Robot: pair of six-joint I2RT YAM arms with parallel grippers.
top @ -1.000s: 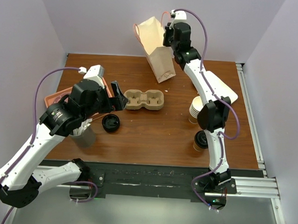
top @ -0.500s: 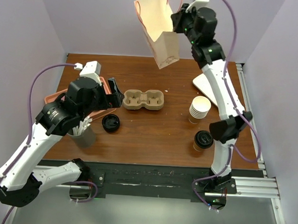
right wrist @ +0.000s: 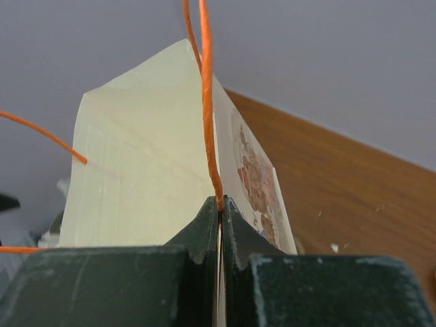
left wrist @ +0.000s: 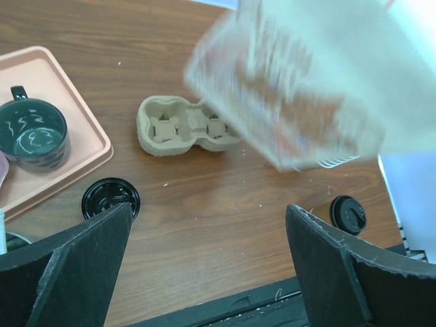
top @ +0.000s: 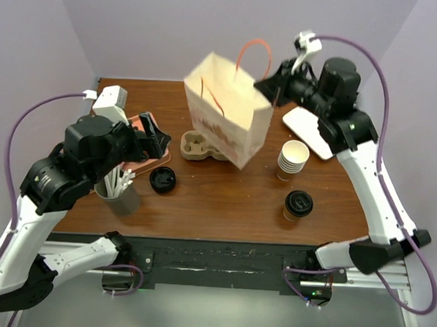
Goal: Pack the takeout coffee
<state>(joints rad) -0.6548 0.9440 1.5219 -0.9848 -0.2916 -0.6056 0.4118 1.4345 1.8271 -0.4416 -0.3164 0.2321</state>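
Note:
The takeout coffee (top: 298,204), a tan paper cup under a black sip lid, stands upright at the front right of the table; its lid (left wrist: 347,214) also peeks past the right finger in the left wrist view. My right gripper (top: 267,88) is shut on the top rim and orange handle (right wrist: 212,136) of a cream paper bag (top: 228,121). The bag hangs tilted in the air over the middle of the table and looks blurred (left wrist: 306,88) from the left wrist. My left gripper (top: 158,135) hovers open over the left side, holding nothing (left wrist: 208,221).
A cardboard cup carrier (top: 194,146) lies partly behind the bag. A loose black lid (top: 163,179) lies left of centre. Stacked lidless cups (top: 293,159) and a white board (top: 313,130) are at the right. A pink tray (left wrist: 65,160) with a dark mug (left wrist: 33,133) and a stirrer cup (top: 120,195) sit left.
The right arm has swung the bag from the back up and forward, over the carrier. The left arm has shifted slightly left and back, still open.

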